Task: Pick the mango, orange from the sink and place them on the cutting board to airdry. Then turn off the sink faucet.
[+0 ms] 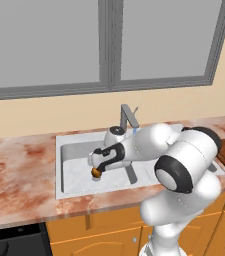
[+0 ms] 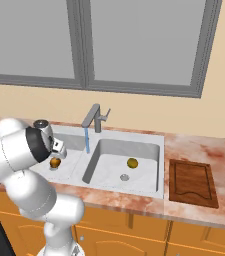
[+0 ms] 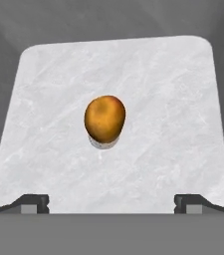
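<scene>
The orange rests on the drain of the left basin of the sink, straight below my gripper, whose fingertips stand wide apart and open, above the fruit and apart from it. From the base, my gripper hangs just over the orange. The yellow-green mango lies in the right basin near its drain. The cutting board lies on the counter right of the sink. Blue water runs from the sink faucet.
My white arm reaches across the sink's front and divider, hiding most of the right basin in the left base view. A window and wall stand behind the faucet. Reddish marbled counter stretches left of the sink.
</scene>
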